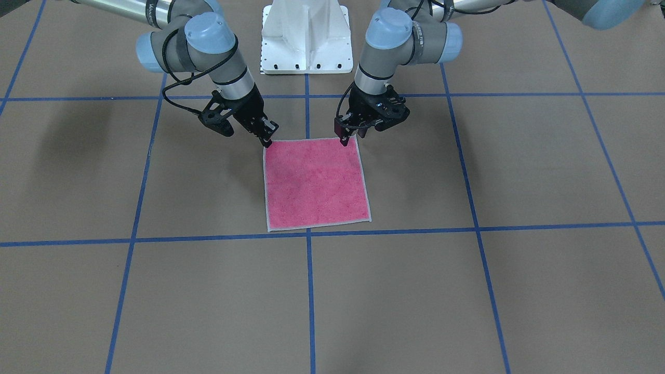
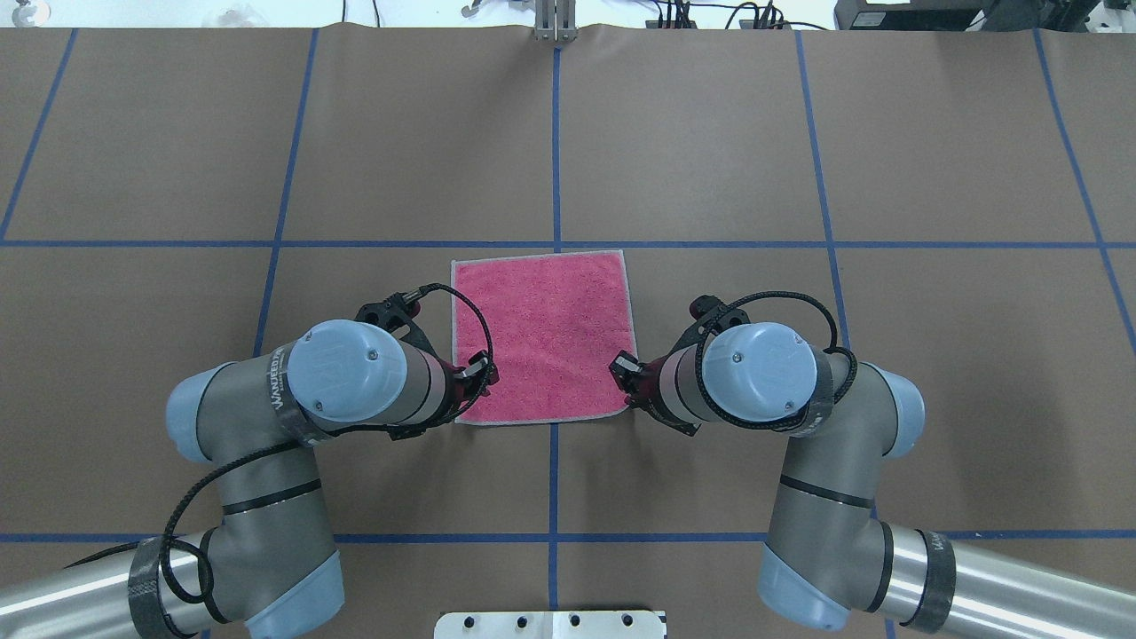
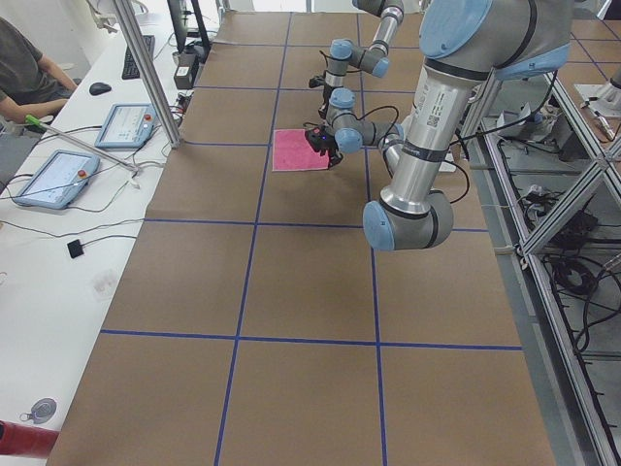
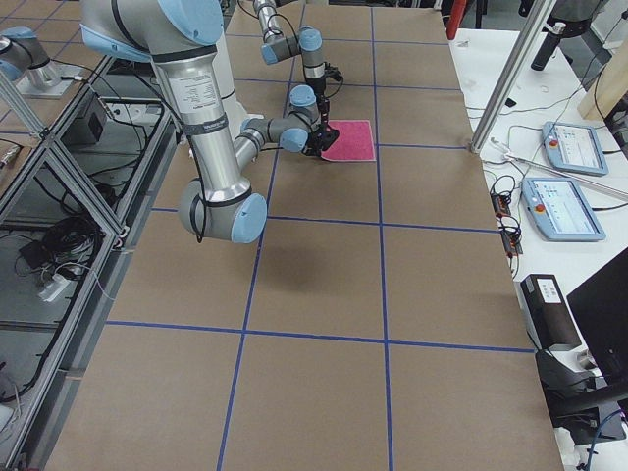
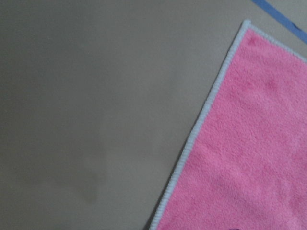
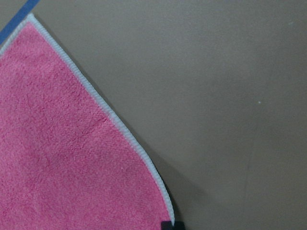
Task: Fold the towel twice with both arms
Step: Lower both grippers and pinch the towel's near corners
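Towel [image 2: 541, 328] lies flat, pink face up, on the table [image 2: 710, 133], straight out from the pedestal [image 2: 550, 624] and not yet folded. Closest to the pedestal are its two near corners, with a gripper at each.

The left gripper [image 2: 477, 373] is down at the corner on the pedestal's left. Its wrist view shows pink cloth and hem lying flat, and its jaws are still open, closing but not yet gripping the cloth. The right gripper [image 2: 624, 368] is at the other near corner. In its wrist view the hem bows up off the table, shadow beneath, to a fingertip [image 6: 171, 224] at the bottom of the frame, so it looks pinched onto that corner.

Taking both pedestal-side corners makes sense: carried together away from the pedestal, they would lay the near edge on the far one without skew.

Farther out the cloth is smooth. Its far edge lies just short of a crosswise blue tape line [image 2: 710, 244]. The first fold, as I read it, is only at the grasp stage.
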